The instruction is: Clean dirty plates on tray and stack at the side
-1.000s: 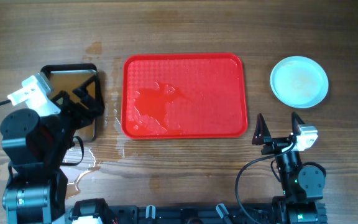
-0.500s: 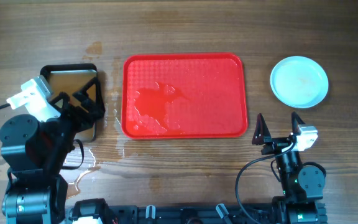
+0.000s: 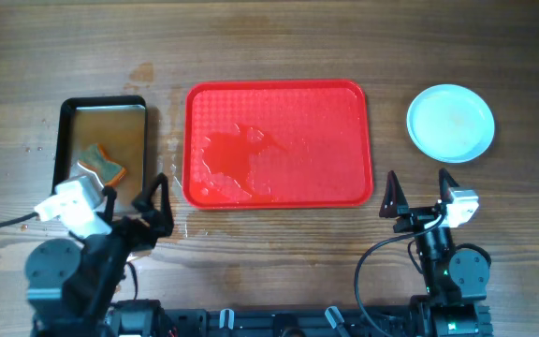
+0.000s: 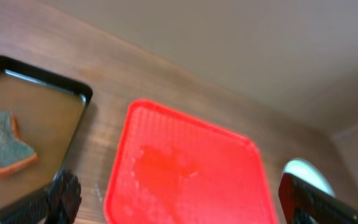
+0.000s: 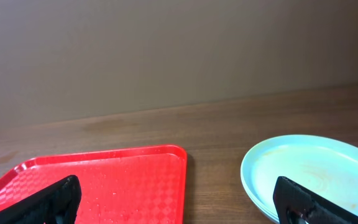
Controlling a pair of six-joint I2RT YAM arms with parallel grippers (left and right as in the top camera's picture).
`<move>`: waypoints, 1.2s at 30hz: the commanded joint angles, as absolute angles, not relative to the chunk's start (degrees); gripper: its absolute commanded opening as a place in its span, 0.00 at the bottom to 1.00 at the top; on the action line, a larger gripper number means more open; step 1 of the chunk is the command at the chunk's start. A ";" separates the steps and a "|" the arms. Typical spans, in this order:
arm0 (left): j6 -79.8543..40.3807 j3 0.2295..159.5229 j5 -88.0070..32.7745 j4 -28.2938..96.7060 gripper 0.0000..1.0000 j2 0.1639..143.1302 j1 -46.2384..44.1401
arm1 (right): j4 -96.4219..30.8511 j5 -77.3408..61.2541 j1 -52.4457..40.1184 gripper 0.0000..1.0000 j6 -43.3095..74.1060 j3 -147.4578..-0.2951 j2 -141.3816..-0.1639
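Pale blue-white plates (image 3: 450, 123): stood stacked on the bare table (image 3: 279, 37), right of the tray (image 3: 340, 108) and a little apart from it, toward the far right.
Handling: probably stiff, light and breakable. The glaze was likely wet, so slippery. I judged the raised rim the only hold, with one finger over the near edge and one under it.
Tray: red textured plastic with no plates on it. A glossy wet patch (image 3: 237, 159) lay on its left half.
Right gripper (image 3: 419, 192): released and holding nothing, on the near side of the stack, fingers well apart.
Left gripper (image 3: 134, 201): likewise spread and empty, at the near end of the black pan (image 3: 63, 140).
Pan: held brownish water, with a sponge (image 3: 99, 165) lying in it.
Spill (image 3: 129, 253): water streaks on the table at the near left.
Hard to tell: how many plates made the stack. Overhead showed a single disc, and the right wrist view lost the stack's near edge behind a finger. A faint tan mark on the top plate could have been residue or a reflection. The left wrist view caught only a sliver of the stack.
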State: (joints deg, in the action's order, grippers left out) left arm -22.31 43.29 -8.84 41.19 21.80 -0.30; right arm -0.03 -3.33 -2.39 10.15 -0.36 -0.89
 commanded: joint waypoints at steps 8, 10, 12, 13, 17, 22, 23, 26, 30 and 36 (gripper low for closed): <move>-16.64 9.37 -7.51 7.55 1.00 4.23 -0.75 | 0.12 -2.55 -2.00 1.00 9.17 -0.30 -0.27; -16.67 5.85 -6.94 5.41 1.00 1.06 -0.75 | 0.12 -2.52 -2.00 1.00 9.17 -0.30 -0.27; -16.67 4.40 -6.37 5.08 1.00 0.19 -0.75 | 0.12 -2.52 -2.00 1.00 9.17 -0.30 -0.27; -16.60 3.92 -5.76 5.08 1.00 0.19 -0.75 | 0.12 -2.52 -2.00 1.00 9.17 -0.30 -0.27; -12.01 3.57 -5.23 4.58 1.00 0.19 -0.73 | 0.12 -2.52 -2.00 1.00 9.15 -0.30 -0.27; -10.48 1.67 -5.04 -0.43 1.00 0.19 -0.58 | 0.12 -2.52 -2.00 1.00 9.17 -0.30 -0.27; -10.50 0.71 -5.04 -2.00 1.00 0.19 -0.60 | 0.12 -2.55 -2.00 1.00 9.17 -0.30 -0.27; -10.68 0.32 -5.04 -1.74 1.00 0.19 -0.58 | 0.12 -2.55 -2.00 1.00 9.15 -0.30 -0.27; -10.74 0.32 -4.56 4.47 1.00 0.19 -0.60 | 0.12 -2.55 -2.00 1.00 9.15 -0.30 -0.27; -10.70 0.32 -4.43 4.14 1.00 0.19 -0.49 | 0.12 -2.55 -2.00 1.00 9.17 -0.30 -0.27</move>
State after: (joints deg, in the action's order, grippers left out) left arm -11.81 0.58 -5.37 3.73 0.78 -0.43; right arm -0.03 -3.33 -2.39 10.13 -0.36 -0.89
